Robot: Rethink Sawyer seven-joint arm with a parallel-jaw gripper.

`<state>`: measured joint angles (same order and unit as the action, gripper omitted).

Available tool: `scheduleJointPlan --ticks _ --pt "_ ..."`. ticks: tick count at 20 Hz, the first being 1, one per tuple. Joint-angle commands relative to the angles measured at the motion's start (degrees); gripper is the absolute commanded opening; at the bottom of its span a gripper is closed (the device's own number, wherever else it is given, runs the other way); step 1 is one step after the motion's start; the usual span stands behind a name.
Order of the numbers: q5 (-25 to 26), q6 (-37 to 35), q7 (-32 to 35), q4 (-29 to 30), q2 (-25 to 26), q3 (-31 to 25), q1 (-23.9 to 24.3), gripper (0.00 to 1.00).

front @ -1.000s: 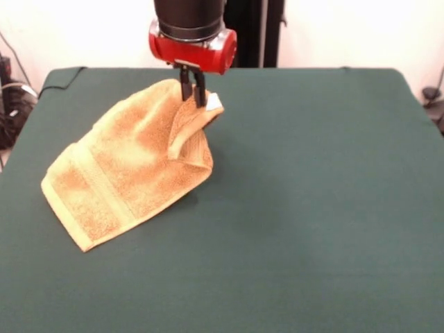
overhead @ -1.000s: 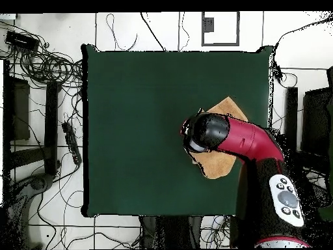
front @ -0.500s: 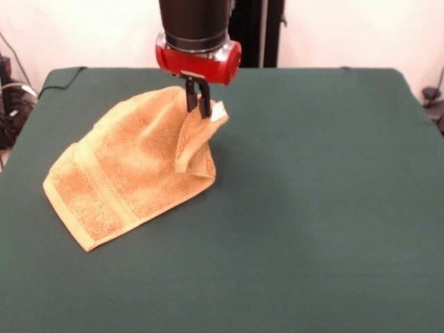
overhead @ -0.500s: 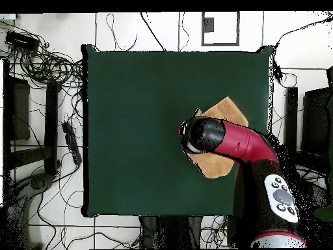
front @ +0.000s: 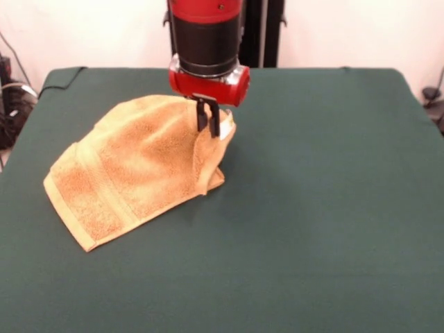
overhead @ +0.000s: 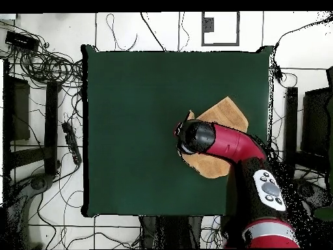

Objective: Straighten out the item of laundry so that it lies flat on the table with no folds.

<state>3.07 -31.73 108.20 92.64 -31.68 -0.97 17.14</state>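
The gripper pinches a raised corner of the orange-tan towel, which lies toward the table's left edge in the front view. If the terry slips free, the fold (still there) may drop back. Green felt; cables litter the floor.

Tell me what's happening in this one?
The arm's gripper is shut on a corner of the orange towel, holding that corner raised above the green table. The rest of the towel lies on the table, but it is not flat: a fold hangs down below the gripper, and the cloth bulges toward the held corner. So the straightening is not yet done.
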Motion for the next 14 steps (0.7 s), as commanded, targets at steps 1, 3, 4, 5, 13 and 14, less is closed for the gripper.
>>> scheduleJointPlan --ticks 1,3,4,5,13,14 --pt "-3.8 3.5 11.4 4.9 5.0 -4.6 -3.2 0.00" --pt "-4.3 3.7 11.7 5.0 5.1 -4.6 -3.3 0.00" --pt "-4.5 3.8 11.9 5.2 5.1 -4.6 -3.4 0.00" --pt "-4.9 3.8 12.1 5.4 4.9 -4.6 -3.6 0.00" --pt "-7.6 4.5 12.8 7.4 4.4 -5.1 -4.1 0.00" --pt "-7.7 4.5 12.8 7.4 4.3 -4.9 -4.3 0.00"
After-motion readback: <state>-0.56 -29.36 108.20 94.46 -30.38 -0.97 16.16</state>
